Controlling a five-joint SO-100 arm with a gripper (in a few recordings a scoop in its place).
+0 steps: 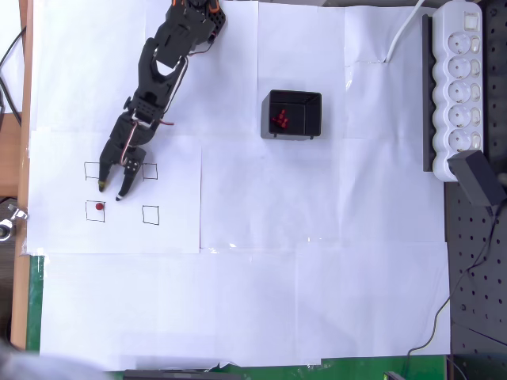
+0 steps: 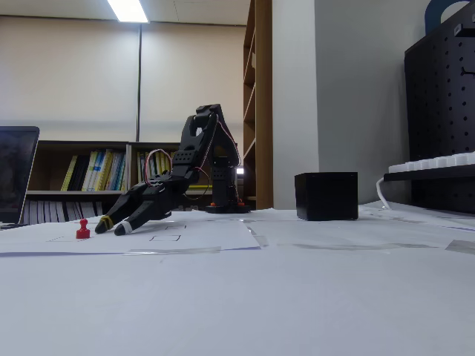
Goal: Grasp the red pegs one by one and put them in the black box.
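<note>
One red peg (image 1: 99,207) (image 2: 83,231) stands upright inside the lower-left drawn square on the white paper. My black gripper (image 1: 111,190) (image 2: 111,225) hovers just above and to the right of it in the overhead view, fingers open and empty, tips low over the paper and apart from the peg. The black box (image 1: 291,115) (image 2: 326,196) sits to the right of the arm, and several red pegs (image 1: 280,119) lie inside it.
Drawn squares (image 1: 150,214) mark the sheet around the gripper. A white power strip (image 1: 458,83) and a black adapter (image 1: 479,178) lie along the right edge. The wooden table edge (image 1: 24,158) runs down the left.
</note>
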